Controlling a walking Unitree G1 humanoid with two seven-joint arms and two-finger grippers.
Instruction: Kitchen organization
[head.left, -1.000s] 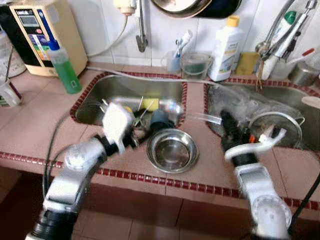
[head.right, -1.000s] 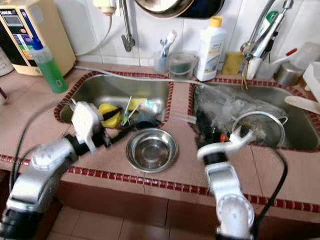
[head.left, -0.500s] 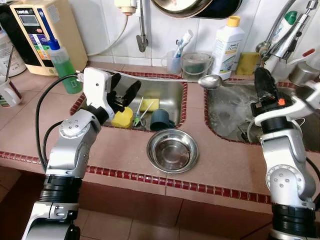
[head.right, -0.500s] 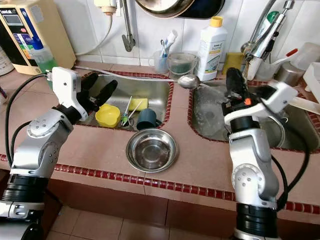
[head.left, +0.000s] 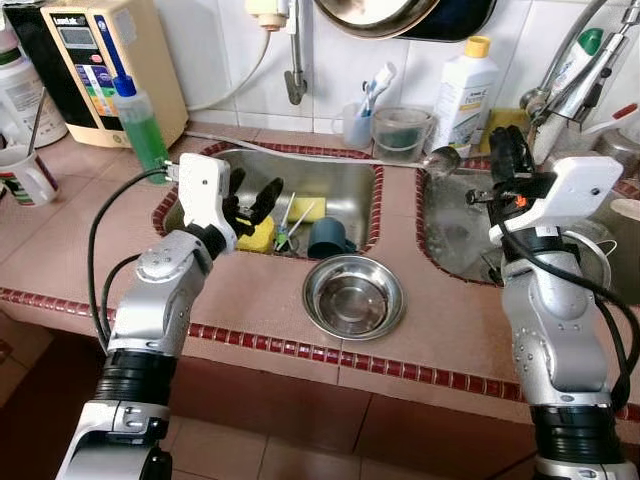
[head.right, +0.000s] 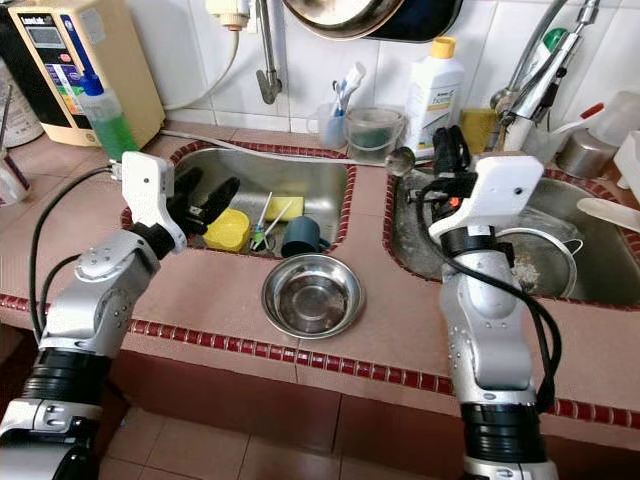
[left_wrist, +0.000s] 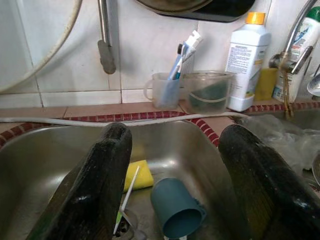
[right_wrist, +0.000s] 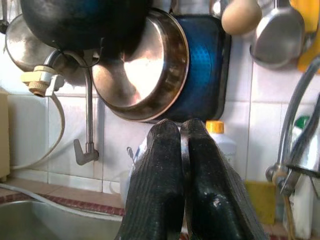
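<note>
My left gripper (head.left: 254, 192) hangs open over the left sink (head.left: 345, 175), with nothing between its fingers (left_wrist: 95, 185). Below it in the sink lie a yellow cup (head.left: 258, 236), a teal cup (left_wrist: 176, 207) on its side, a yellow sponge (head.left: 300, 208) and thin green utensils (head.left: 285, 228). A steel bowl (head.left: 354, 296) stands empty on the tiled counter in front of the sink. My right gripper (head.left: 497, 145) is raised at the back of the right sink, shut on the handle of a metal spoon (head.left: 440, 159). The spoon's bowl points left over the divider.
The right sink holds a round strainer (head.right: 545, 262) and clear plastic. Along the back wall stand a green soap bottle (head.left: 140, 125), a beige water filter (head.left: 95, 60), clear cups (head.left: 402, 130), a white bottle (head.left: 468, 85) and a tap (head.left: 575, 70). A mug (head.left: 25, 175) sits far left.
My right gripper has come up out of the right sink with the spoon and moved toward the back wall. My left gripper moved level from near the sink's front edge and now hangs open over the left sink.
</note>
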